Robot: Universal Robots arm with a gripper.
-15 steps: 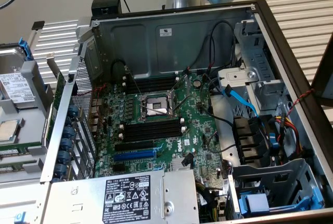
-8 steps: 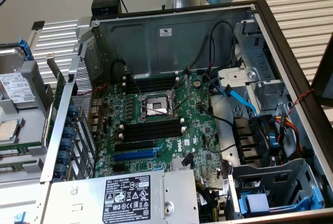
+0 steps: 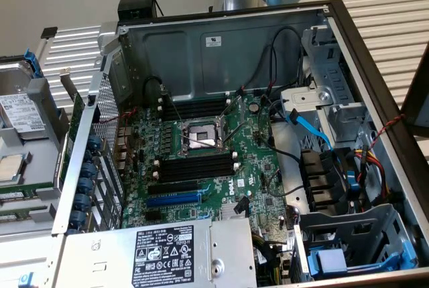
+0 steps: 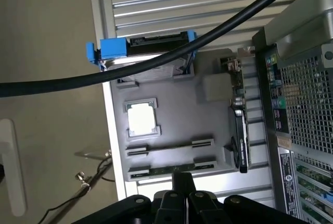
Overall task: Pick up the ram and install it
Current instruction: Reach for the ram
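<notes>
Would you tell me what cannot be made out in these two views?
Ram: wrist view, the end effector covers its middle; contact unclear.
Tray: cut off by the exterior view's left edge.
Drive: wrist view, crossed by the cable.
Label print: exterior view, too small to read.

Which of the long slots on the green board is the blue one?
The blue slot sits nearest the silver labelled box; the other long slots, beside the square socket, are black.
</notes>
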